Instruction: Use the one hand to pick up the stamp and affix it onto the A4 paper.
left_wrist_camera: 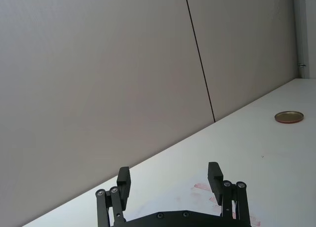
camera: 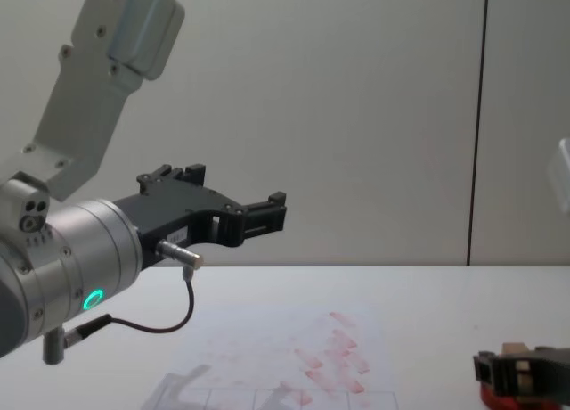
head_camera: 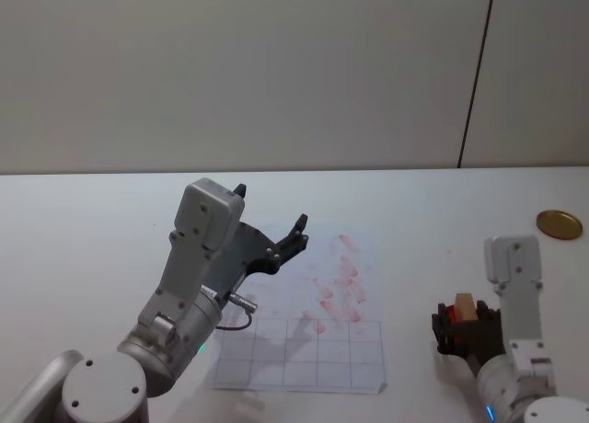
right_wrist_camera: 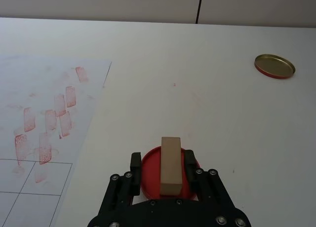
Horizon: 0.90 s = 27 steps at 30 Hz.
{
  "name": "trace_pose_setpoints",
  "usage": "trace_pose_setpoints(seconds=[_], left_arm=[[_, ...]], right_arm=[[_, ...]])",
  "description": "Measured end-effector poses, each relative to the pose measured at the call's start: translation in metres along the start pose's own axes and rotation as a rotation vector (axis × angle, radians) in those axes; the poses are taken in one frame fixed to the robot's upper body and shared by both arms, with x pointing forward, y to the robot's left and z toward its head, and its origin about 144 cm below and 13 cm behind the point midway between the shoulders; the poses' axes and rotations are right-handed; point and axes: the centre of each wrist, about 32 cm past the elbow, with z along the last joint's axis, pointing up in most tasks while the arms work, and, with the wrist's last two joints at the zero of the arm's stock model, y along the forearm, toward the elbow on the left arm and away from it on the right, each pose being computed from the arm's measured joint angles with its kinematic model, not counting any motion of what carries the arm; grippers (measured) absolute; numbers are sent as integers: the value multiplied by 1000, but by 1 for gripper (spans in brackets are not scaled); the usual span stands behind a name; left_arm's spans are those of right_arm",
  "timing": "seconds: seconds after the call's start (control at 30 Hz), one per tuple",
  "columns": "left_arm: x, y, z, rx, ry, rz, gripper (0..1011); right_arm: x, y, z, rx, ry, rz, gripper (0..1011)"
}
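Stamp point(right_wrist_camera: 170, 168) pickup is the step in hand: the small tan wooden block sits on the round red ink pad point(right_wrist_camera: 149, 173) at the lower right of the head view, well apart from the paper point(head_camera: 363, 359), which lies mid-frame on the white table point(head_camera: 92, 221). The right claw point(right_wrist_camera: 163, 160) is low over the pad with its black fingers on either side of the block. It reads as open, because a strip of red pad shows between one finger and the wood while the other finger is just beside it, so the block sits off-centre in the gap. The block seems to lie with its long axis roughly level. The chest view shows its top poking just above the fingers with the pad below, and its narrow sides face the fingers. The next move is likely to close squarely on those sides, lift straight off the pad so the inked face does not smear, and carry the block toward the left of the frame to the paper. There it should be pressed down flat on a bare patch, since pink-red marks already crowd the middle of the sheet. The left claw point(head_camera: 271, 209) hangs raised above the paper's upper left part, jaws spread and holding nothing. A brass-coloured lid point(right_wrist_camera: 274, 66) lies far off at the right.
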Motion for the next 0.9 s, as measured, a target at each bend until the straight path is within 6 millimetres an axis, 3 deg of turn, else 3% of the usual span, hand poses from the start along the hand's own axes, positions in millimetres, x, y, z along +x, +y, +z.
trace_pose_setpoints(seconds=[0.17,0.3,0.9], left_arm=[[0,0,0,0,0,0,993],[0,0,0,0,0,0,993],[0,0,0,0,0,0,993]], right_arm=[[-1,1,-3,-9,2,-2,418],[-2,2,-4,-13,3,-4,250],[0,4,-9,-41,71,-53,220]])
